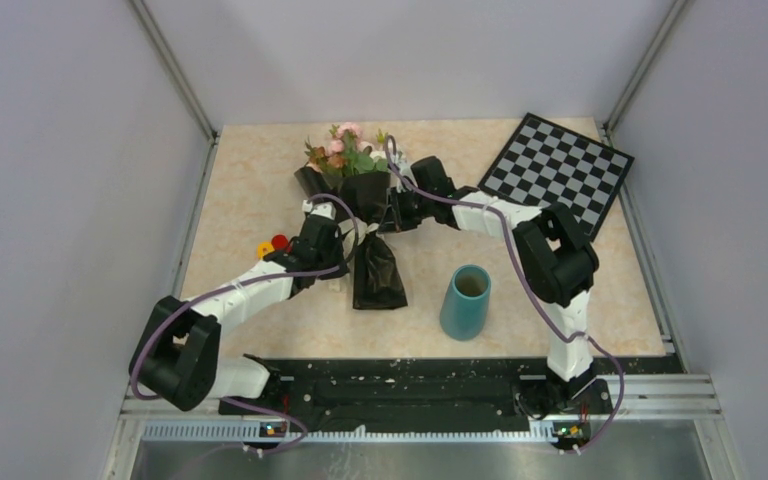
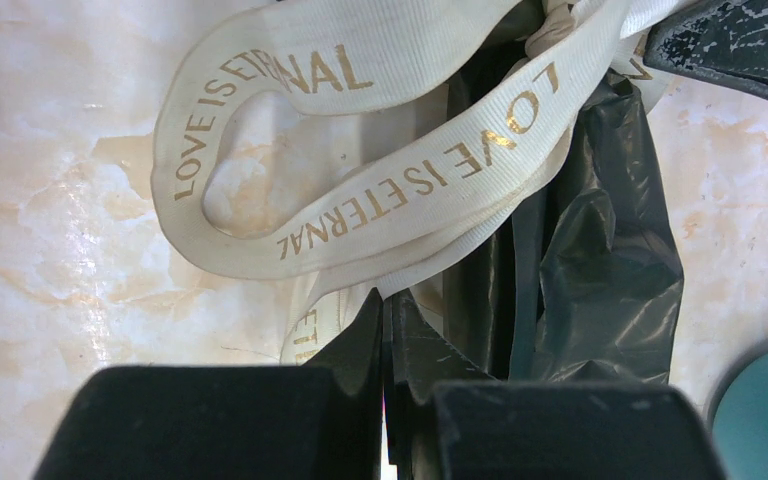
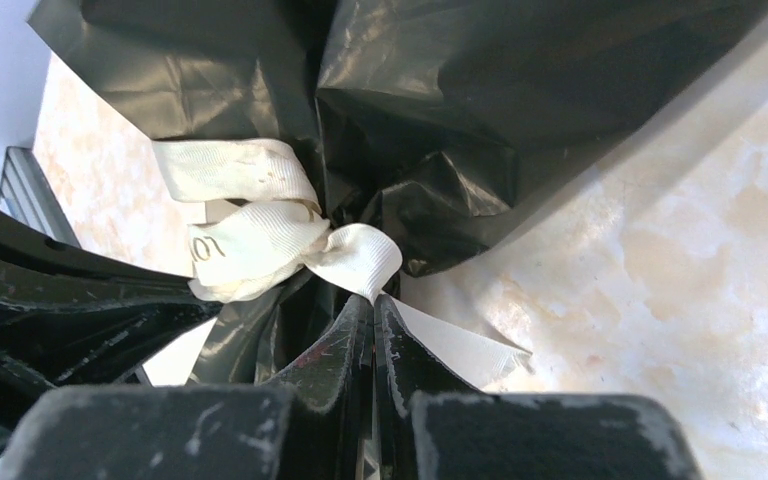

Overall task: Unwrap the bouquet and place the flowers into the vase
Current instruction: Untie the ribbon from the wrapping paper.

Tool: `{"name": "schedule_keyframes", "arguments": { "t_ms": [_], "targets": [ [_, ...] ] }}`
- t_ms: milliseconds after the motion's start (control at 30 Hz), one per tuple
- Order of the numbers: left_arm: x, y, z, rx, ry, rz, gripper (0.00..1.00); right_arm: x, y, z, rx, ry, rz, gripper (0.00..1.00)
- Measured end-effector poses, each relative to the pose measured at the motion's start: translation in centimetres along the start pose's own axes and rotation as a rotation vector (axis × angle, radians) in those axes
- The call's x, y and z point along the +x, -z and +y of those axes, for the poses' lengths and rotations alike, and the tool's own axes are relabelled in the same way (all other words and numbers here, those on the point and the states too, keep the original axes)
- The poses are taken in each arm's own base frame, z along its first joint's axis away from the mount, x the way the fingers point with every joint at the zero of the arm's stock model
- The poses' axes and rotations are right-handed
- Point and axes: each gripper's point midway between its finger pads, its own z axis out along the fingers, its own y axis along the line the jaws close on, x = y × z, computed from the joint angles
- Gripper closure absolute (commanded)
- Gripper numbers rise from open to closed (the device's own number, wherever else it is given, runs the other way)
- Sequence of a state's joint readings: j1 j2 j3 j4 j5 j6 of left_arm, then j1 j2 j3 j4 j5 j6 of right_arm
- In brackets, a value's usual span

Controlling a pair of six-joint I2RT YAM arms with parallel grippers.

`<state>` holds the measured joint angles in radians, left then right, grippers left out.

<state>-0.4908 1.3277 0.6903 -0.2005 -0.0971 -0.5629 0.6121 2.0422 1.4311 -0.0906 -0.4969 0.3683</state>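
The bouquet [image 1: 378, 272] lay on the desk [image 1: 250, 190] behind the vase [image 1: 466, 302], still tied. The right pincer [image 3: 373, 300] was clamped on the ribbon [image 3: 260, 240] by the knot, likely to pull it loose. The left pincer [image 2: 387, 305] was shut by the ribbon's tail, maybe holding it.

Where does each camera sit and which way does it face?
Top: above, behind the bases, looking down on the table; left arm and right arm show.
Left wrist: on the left arm, looking along its shut fingers at the ribbon.
Right wrist: same, shut fingers at the ribbon's knot.
Wrist views share ribbon and black paper.
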Motion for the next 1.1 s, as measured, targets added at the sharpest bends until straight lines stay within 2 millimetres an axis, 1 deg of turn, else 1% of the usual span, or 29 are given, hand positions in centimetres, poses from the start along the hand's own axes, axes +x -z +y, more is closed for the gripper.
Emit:
{"name": "schedule_keyframes", "arguments": {
  "t_ms": [367, 600, 767, 1100],
  "targets": [
    [-0.1, 0.0, 0.2, -0.010, 0.012, -0.005, 1.00, 0.7, 0.9, -0.9, 0.060, 0.001, -0.021, 1.00],
    [-0.3, 0.0, 0.4, -0.022, 0.015, -0.012, 1.00, 0.0, 1.5, -0.9, 0.087, 0.014, -0.049, 1.00],
    [-0.3, 0.0, 0.5, -0.024, 0.016, -0.014, 1.00, -0.2, 1.6, -1.1, 0.100, 0.018, -0.058, 1.00],
    [-0.6, -0.1, 0.9, -0.036, 0.024, -0.020, 1.00, 0.4, 1.7, -1.9, 0.134, 0.009, -0.057, 1.00]
  ]
}}
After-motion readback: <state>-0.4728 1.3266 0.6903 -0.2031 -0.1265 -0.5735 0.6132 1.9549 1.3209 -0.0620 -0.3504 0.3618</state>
